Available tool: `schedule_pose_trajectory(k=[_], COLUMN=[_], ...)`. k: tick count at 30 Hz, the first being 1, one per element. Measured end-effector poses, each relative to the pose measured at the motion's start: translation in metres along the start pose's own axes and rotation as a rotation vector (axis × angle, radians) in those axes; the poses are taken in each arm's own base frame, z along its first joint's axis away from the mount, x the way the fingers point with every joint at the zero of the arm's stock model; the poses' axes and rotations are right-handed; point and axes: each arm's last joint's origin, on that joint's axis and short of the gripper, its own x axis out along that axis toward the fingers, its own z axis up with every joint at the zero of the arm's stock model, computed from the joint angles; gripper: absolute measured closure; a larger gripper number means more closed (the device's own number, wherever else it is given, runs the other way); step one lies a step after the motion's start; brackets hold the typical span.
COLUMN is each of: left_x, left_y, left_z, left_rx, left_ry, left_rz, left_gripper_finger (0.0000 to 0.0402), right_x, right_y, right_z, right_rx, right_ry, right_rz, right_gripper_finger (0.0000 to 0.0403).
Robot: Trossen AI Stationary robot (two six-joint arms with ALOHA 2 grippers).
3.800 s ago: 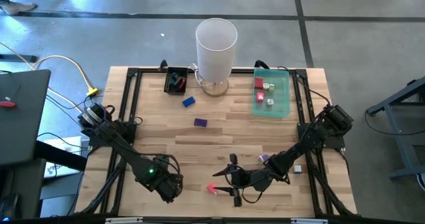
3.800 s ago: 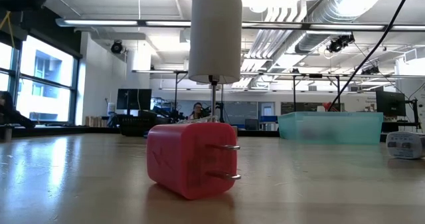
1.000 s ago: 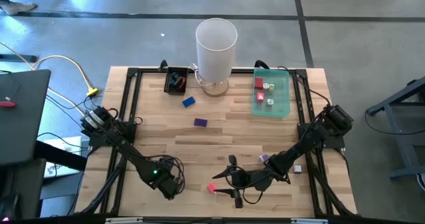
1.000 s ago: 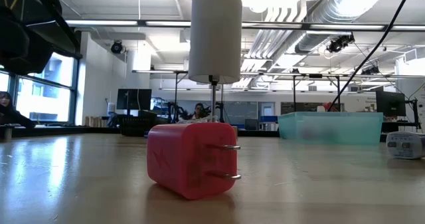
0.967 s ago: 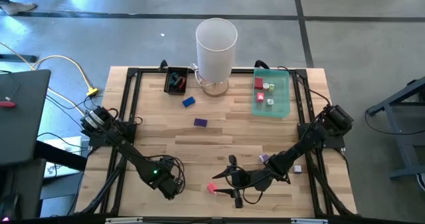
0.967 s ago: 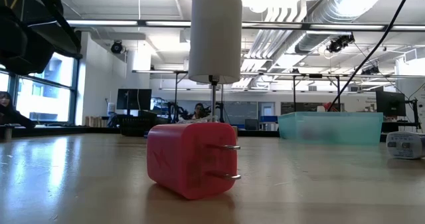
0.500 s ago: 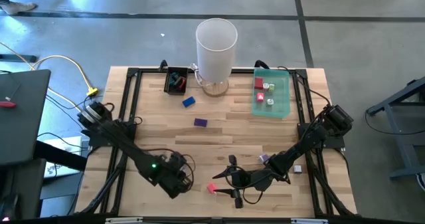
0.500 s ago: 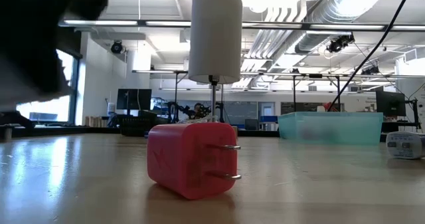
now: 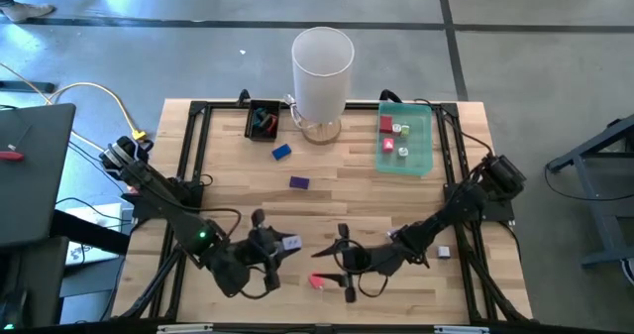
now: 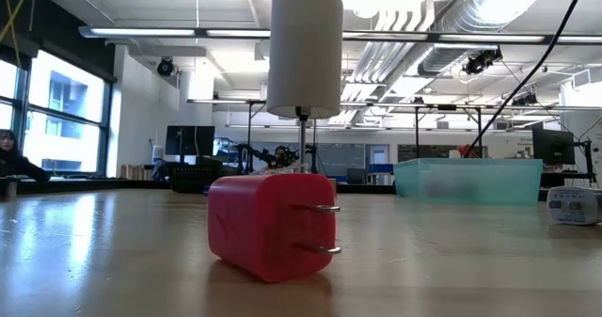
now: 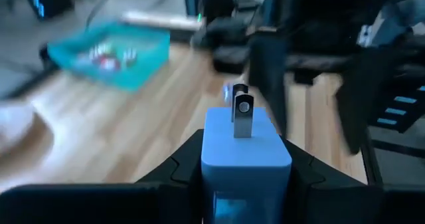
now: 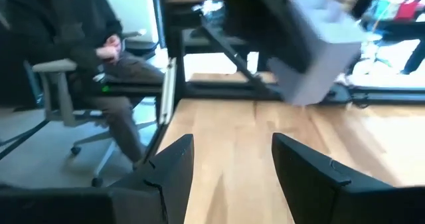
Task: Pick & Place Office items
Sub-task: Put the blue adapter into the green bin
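High view: 2 arms over the near half of the tabletop (image 9: 327, 200). Left gripper (image 9: 280, 245) is clamped on 1 pale grey plug block (image 11: 244, 143), prongs pointing away from the wrist; left wrist view shows its fingers tight on both sides of the block. Right gripper (image 9: 337, 262) sits just right of it, near the front edge, jaws apart w/ nothing between them; the right wrist view shows bare wood in the gap.

1 red plug block (image 9: 318, 281) lies on the wood near the front edge, just beside the right gripper's lower finger, touching or not I can't tell. In the low view it lies w/ 2 prongs pointing right.

Loose on the tabletop: 1 blue block (image 9: 281, 152) and 1 purple block (image 9: 298, 182), toward the back-centre, well apart from both grippers. 1 white cylinder (image 9: 322, 66) at the back edge. 1 small black tray (image 9: 263, 120) back-left of it, w/ small pieces inside, count unclear. 1 green tray (image 9: 421, 146) near the back-right corner holds about 4 small pieces.
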Motion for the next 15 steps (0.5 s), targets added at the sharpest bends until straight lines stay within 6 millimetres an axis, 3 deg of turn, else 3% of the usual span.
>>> schedule_pose_trajectory(k=[9,15], left_x=[0.002,0.006], left_y=[-0.007,-0.004], left_z=[0.021,0.022], left_rx=[0.125,0.121], left_ry=[-0.139,-0.139], left_rz=[-0.039,-0.029], left_gripper_finger=[0.0294,0.0294], right_x=[0.014,0.018], right_y=[-0.034,-0.042], right_z=[0.014,0.022], right_rx=[-0.003,-0.086], right_ry=[-0.101,-0.160], right_rz=[-0.072,0.020], right_gripper_finger=[0.0211,0.0211])
